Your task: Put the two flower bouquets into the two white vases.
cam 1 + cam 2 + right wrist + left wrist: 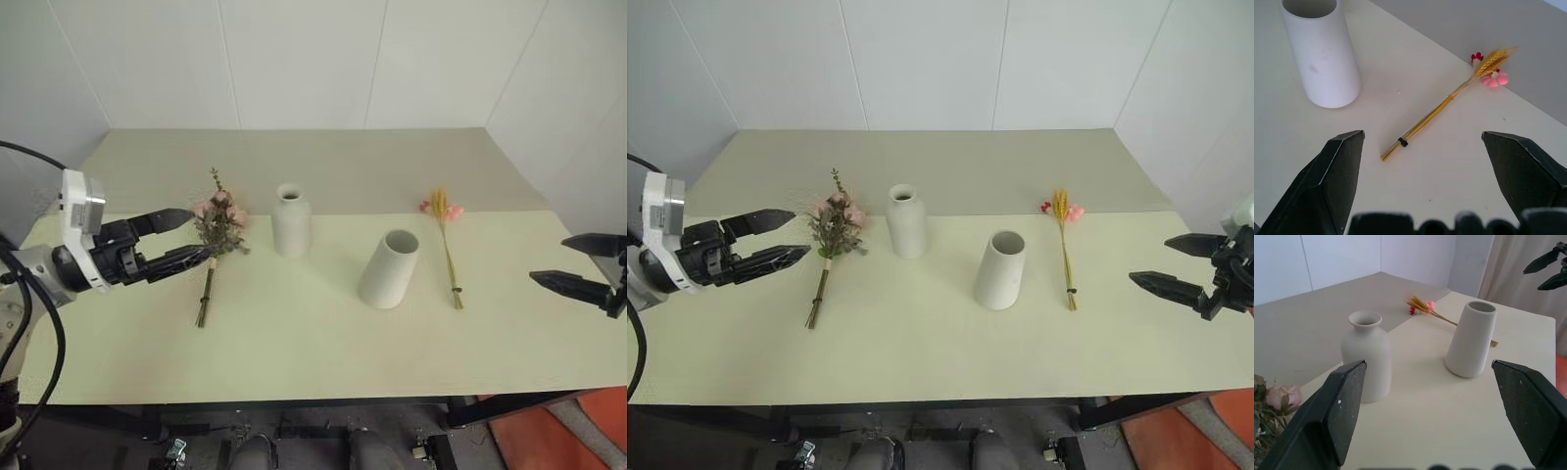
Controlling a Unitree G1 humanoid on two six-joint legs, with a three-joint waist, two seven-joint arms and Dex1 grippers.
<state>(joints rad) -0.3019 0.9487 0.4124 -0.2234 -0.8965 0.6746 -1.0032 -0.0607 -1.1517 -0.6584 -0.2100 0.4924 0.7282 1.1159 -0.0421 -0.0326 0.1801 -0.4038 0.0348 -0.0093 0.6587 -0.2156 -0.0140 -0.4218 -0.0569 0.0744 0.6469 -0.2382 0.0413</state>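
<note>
Your left hand [782, 236] and right hand [1168, 262] both gape wide, empty; 2 flower bunches lie on the pale worktop [921, 333].

table [921, 362] | rose bouquet [828, 240] | bottle vase [906, 221] | cylinder vase [1000, 270] | yellow bouquet [1065, 245]

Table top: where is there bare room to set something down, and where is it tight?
Bare: the front strip of the table below both bouquets, and the darker back strip. Also between cylinder vase and slim bouquet. Tightest: between bushy bouquet and bottle vase.
</note>
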